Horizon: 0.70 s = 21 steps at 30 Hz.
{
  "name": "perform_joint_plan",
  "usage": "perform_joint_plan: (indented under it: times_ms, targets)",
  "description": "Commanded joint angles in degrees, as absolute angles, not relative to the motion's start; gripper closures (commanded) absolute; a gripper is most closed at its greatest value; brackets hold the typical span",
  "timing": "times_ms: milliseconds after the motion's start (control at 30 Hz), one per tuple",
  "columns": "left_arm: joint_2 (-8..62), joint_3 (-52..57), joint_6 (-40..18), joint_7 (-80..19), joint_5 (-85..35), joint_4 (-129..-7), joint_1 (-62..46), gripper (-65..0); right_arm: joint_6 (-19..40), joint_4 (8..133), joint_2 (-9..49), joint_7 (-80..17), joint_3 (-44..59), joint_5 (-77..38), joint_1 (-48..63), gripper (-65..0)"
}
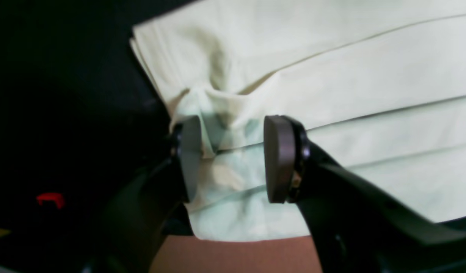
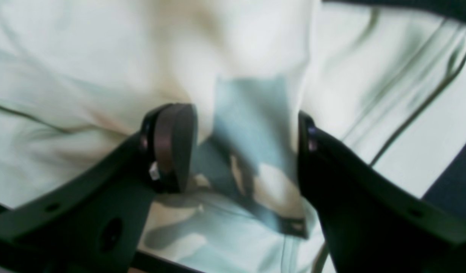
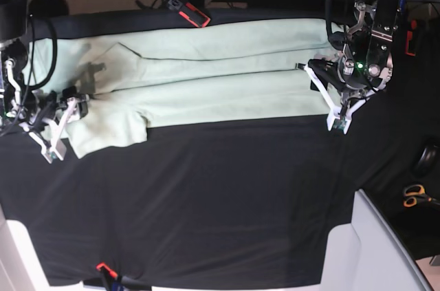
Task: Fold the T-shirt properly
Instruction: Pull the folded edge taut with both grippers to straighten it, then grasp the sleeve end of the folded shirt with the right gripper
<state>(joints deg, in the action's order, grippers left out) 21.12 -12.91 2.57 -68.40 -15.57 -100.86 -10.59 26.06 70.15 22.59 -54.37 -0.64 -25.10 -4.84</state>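
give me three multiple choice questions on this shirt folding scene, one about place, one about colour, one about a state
1. Where does the T-shirt lie on the black tablecloth in the base view?
A. along the top edge
B. in the bottom corner
C. hanging off the bottom edge

2. What colour is the T-shirt?
A. bright red
B. pale mint green
C. navy blue

3. How do the jaws of the left gripper stand?
A. pressed fully together
B. apart, with shirt cloth between them
C. apart over bare tablecloth

Answers:
1. A, the shirt stretches as a long band across the upper part of the tablecloth.
2. B, all three views show pale green cloth.
3. B, the left wrist view shows a gap between the two pads with a bunched shirt edge in it.
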Motion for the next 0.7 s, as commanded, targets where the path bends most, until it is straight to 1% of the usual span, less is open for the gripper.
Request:
perform_joint_plan:
  times_ms: [0,200,300,400,500,533,567,667]
  targets:
    - [21.7,-12.5,2.5,-69.2,-15.6,-103.3,-10.1,-27.5,26.0,73.0,23.7,-54.7,1.7,-25.4,-5.5,-34.8]
    - [21.6,-12.3,2.8,-72.7,-15.7,-109.8,-9.9,-27.2,26.0,82.9,22.4,-62.4,8.8,-25.2,-5.0,-35.0]
    - [20.5,-7.7,2.9,-72.3,-15.7,-109.4,-9.7,-27.2,26.0,85.1,22.4,-62.5,9.8,-25.2,-5.2,-35.0]
    - [18.9,-2.3,2.9,-67.3,-15.6,-105.7,-9.7,-27.0,26.0,83.6,22.3,-58.5,9.4,-25.2,-6.5,-35.0]
    - [17.7,-1.5,2.9,-62.4,-15.6,-99.5,-9.5,-26.7,26.0,79.3,21.6,-53.1,9.3,-25.2,-8.2,-35.0]
    - [17.4,-1.5,2.9,-61.1,-15.6,-97.1,-9.5,-25.5,26.0,77.1,21.1,-51.6,9.2,-25.2,-8.8,-35.0]
    - [16.9,-1.5,2.9,-59.5,-15.6,-94.4,-9.5,-22.7,26.0,74.7,20.9,-50.2,9.2,-25.2,-9.8,-35.0]
    - [16.7,-1.5,2.8,-53.5,-15.5,-88.1,-10.0,-11.4,26.3,66.2,20.7,-46.9,9.0,-25.1,-13.4,-35.1]
